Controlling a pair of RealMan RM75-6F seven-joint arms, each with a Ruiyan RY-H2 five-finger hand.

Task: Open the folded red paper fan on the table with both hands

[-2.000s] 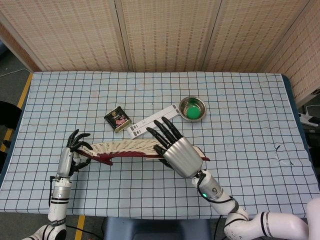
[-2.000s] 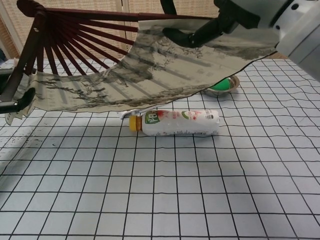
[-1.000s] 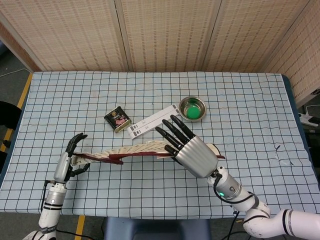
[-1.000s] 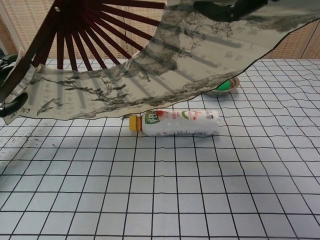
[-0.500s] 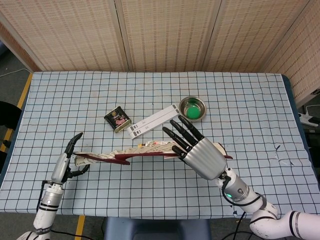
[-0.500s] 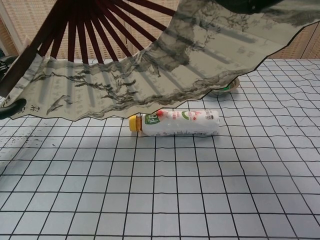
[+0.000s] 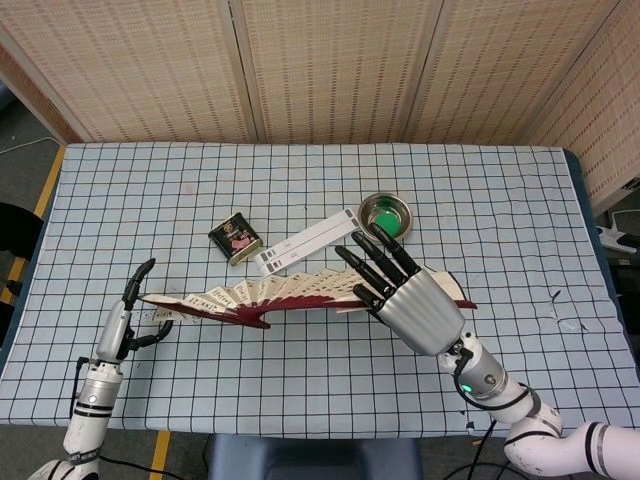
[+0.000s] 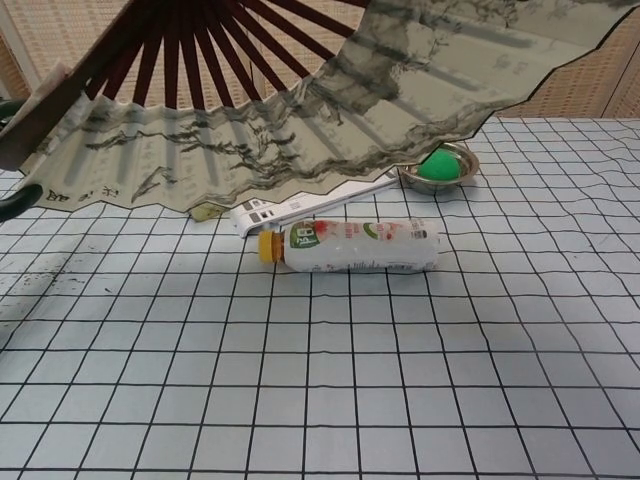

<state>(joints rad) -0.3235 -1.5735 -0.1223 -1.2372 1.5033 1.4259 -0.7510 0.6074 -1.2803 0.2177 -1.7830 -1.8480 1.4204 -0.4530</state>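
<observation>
The paper fan is spread wide and held above the table, red ribs meeting at a pivot near its front edge. In the chest view, the fan shows its ink-painted underside across the top. My left hand holds the left guard rib, one finger pointing up; only a dark fingertip of it shows at the chest view's left edge. My right hand grips the right guard rib, fingers stretched over the fan's top. The chest view does not show it.
A white drink bottle lies under the fan, hidden in the head view. Behind it are a white strip-like box, a dark tin and a metal bowl with green inside. A checked cloth covers the table.
The fan has spread wider. My right hand carried its rib to the right and away from me, while the left hand drifted left with the other rib.
</observation>
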